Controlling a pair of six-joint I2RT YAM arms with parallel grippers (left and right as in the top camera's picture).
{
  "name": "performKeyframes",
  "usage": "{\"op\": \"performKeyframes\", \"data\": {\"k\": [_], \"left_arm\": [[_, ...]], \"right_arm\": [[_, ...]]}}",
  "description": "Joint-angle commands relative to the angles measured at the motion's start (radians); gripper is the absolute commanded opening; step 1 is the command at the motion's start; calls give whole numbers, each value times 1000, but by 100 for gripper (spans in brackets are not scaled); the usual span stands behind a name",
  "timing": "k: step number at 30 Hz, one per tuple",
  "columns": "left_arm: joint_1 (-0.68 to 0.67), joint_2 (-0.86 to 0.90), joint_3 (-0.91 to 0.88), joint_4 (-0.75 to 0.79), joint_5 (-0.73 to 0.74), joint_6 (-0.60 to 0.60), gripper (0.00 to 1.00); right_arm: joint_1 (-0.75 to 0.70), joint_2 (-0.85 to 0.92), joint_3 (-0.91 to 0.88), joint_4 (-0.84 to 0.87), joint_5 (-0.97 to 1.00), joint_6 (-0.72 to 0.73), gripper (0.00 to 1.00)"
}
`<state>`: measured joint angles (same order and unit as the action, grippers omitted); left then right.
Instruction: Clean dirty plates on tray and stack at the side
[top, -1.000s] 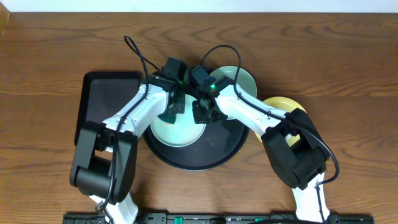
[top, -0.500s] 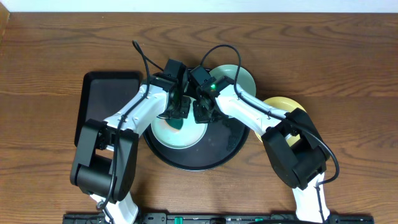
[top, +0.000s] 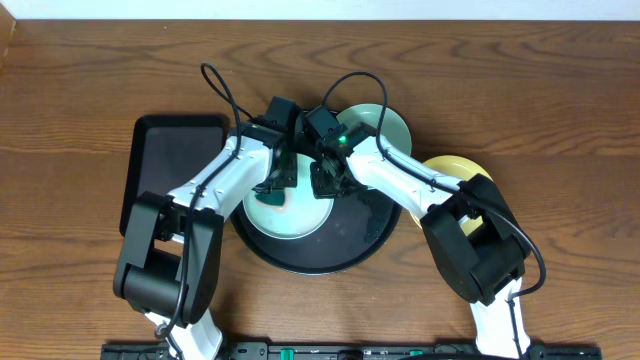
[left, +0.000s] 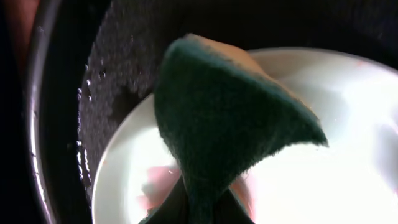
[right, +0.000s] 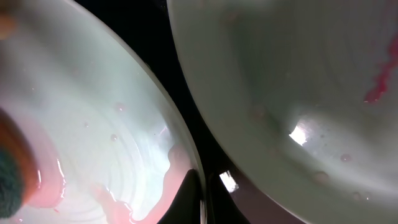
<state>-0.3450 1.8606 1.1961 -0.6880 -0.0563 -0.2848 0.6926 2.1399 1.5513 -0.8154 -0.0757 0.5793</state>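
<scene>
A light blue-green plate lies on the left half of the round black tray. My left gripper is shut on a dark green sponge, and the sponge rests on this plate. My right gripper is shut on the plate's right rim, one finger inside and one outside. Pink-red smears streak the plate. A second blue-green plate sits at the tray's back right and shows a red smear. A pale yellow plate lies off the tray to the right, partly under the right arm.
A smaller rectangular black tray lies on the wooden table left of the round tray. Both arms cross over the round tray's back half, and their cables loop above it. Water drops speckle the round tray's floor.
The left gripper has shifted the sponge a short way across the plate, right and then back left. The right gripper has kept its hold on the rim.
</scene>
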Motion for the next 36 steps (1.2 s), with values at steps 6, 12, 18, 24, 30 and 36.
{"op": "performKeyframes", "data": {"k": [6, 12, 18, 24, 30, 36], "left_arm": [[-4, -16, 22, -40, 250, 161, 7], [20, -89, 122, -31, 164, 137, 7], [71, -197, 175, -29, 17, 44, 7], [133, -249, 175, -34, -8, 20, 7], [148, -233, 169, -71, -4, 2, 7], [148, -211, 156, -74, -5, -10, 7]], "right_arm": [[2, -7, -23, -11, 45, -20, 1], [2, -7, -23, -10, 21, -39, 1], [2, -7, -22, -6, -39, -104, 1], [0, -43, -12, -22, -40, -157, 1], [9, -175, -12, -48, 84, -174, 1], [34, -323, -12, -124, 283, -229, 1]]}}
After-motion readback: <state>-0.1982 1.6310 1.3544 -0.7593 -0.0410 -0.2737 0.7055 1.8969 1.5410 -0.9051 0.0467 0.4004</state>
